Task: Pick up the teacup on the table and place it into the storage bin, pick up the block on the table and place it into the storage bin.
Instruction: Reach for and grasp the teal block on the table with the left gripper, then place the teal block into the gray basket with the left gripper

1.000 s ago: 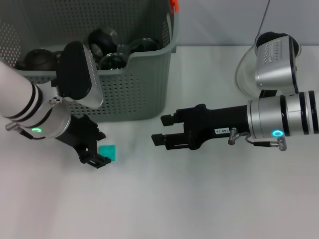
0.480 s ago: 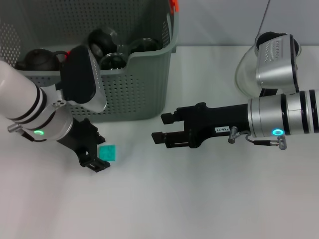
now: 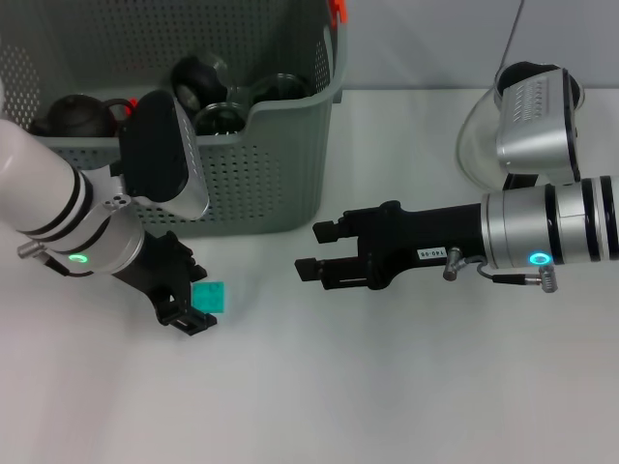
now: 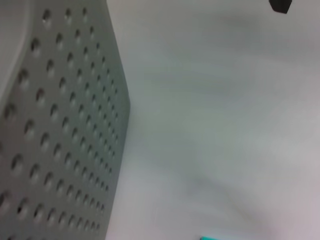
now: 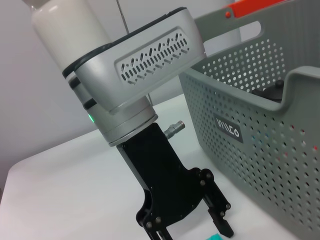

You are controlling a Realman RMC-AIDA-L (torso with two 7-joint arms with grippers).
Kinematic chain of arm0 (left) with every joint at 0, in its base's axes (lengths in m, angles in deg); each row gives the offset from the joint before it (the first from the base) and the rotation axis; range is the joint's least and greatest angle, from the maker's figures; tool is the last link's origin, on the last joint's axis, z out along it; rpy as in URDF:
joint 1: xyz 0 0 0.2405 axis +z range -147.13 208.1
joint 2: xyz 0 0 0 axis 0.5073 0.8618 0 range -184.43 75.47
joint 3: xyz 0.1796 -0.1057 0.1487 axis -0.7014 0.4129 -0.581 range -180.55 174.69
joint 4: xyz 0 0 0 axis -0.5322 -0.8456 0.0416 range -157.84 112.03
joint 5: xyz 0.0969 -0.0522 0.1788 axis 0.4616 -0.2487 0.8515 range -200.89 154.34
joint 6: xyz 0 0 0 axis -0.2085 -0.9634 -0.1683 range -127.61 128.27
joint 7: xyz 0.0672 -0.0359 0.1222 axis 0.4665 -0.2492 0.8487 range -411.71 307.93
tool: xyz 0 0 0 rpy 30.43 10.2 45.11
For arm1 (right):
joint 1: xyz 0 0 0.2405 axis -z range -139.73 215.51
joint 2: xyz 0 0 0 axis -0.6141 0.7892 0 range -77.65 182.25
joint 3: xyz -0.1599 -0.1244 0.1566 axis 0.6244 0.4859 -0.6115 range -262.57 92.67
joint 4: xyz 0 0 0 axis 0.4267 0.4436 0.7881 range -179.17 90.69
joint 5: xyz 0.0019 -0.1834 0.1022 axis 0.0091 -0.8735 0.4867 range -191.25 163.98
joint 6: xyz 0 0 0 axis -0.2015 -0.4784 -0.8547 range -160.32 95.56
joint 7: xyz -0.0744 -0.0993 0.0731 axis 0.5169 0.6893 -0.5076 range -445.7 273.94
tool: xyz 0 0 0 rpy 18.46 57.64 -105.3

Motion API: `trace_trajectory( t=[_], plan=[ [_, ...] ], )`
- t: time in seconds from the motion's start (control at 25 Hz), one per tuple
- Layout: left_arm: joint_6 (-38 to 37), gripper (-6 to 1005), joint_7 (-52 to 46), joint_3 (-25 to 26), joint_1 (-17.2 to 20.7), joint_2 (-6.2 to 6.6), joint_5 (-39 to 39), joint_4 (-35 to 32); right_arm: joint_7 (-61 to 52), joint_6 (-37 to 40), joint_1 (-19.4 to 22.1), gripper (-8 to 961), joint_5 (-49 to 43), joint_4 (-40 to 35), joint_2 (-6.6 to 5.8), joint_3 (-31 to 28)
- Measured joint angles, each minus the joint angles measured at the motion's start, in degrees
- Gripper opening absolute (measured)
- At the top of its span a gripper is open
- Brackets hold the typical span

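My left gripper [image 3: 196, 302] sits lower left with jaws spread around the teal block [image 3: 210, 295], below the storage bin [image 3: 280, 184]. My right gripper [image 3: 317, 249] hovers mid-frame, jaws parted, empty.

The storage bin [image 3: 242, 145] blocked the table [image 3: 387, 406] from about ten to twelve o'clock, its perforated wall standing just behind the left claw [image 3: 189, 304], which hung low at nine o'clock with its jaws spread around the green block [image 3: 210, 295]. Dark teaware [image 3: 208, 92] already filled much of the bin's floor, so free room inside seemed scant, though the rim hid part of it. The right claw [image 3: 314, 251], jaws parted, reached in from three o'clock near centre. A clear open lane ran between the two claws. From four to eight o'clock the table lay bare.
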Motion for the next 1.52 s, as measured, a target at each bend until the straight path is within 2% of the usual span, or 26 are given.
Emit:
trace_trajectory(
  t=[0.28,0.52,0.76,1.04,1.16,1.24,1.28,1.32,1.36,1.44,1.52],
  plan=[
    [-0.2,637,-0.2,-0.7,-0.2,-0.11,-0.2,0.1,0.1,0.0,0.0,668,0.0,0.0,0.04,0.0],
    [0.8,418,-1.5,-1.1,-0.5,-0.13,0.0,0.5,0.1,0.0,0.1,668,0.0,0.0,0.04,0.0],
    [-1.4,400,-1.9,-1.0,-0.3,-0.13,-0.4,-1.5,0.1,0.2,0.1,667,0.0,-0.1,-0.03,0.0],
    [-9.8,422,-2.2,0.8,0.8,-0.07,-3.8,-6.8,0.2,0.2,0.1,668,0.0,-0.2,-0.15,0.0],
    [-15.6,431,-1.8,5.2,1.3,0.12,-8.3,-9.4,0.4,0.4,0.1,668,0.0,-0.1,-0.25,0.0],
    [-19.8,437,-1.4,10.3,1.6,0.54,-12.5,-10.7,0.5,0.4,0.1,668,0.0,0.0,-0.29,0.0],
    [-19.8,440,-1.4,10.3,1.6,0.54,-12.5,-10.7,0.6,0.5,0.2,667,0.0,0.0,-0.3,0.0],
    [-25.5,443,-0.7,19.6,1.7,1.77,-19.2,-10.9,0.6,0.5,0.2,667,0.0,0.0,-0.31,0.0],
    [-25.8,446,-0.6,20.3,1.7,1.88,-19.6,-10.9,0.6,0.6,0.2,667,0.0,0.0,-0.32,0.0],
    [-30.4,452,-0.1,27.9,2.0,3.47,-25.2,-9.9,0.6,0.9,0.4,667,0.0,0.0,-0.36,0.0],
    [-33.0,459,0.1,32.9,2.5,4.77,-29.1,-9.4,0.6,1.4,0.5,667,0.0,0.0,-0.44,0.0]
  ],
)
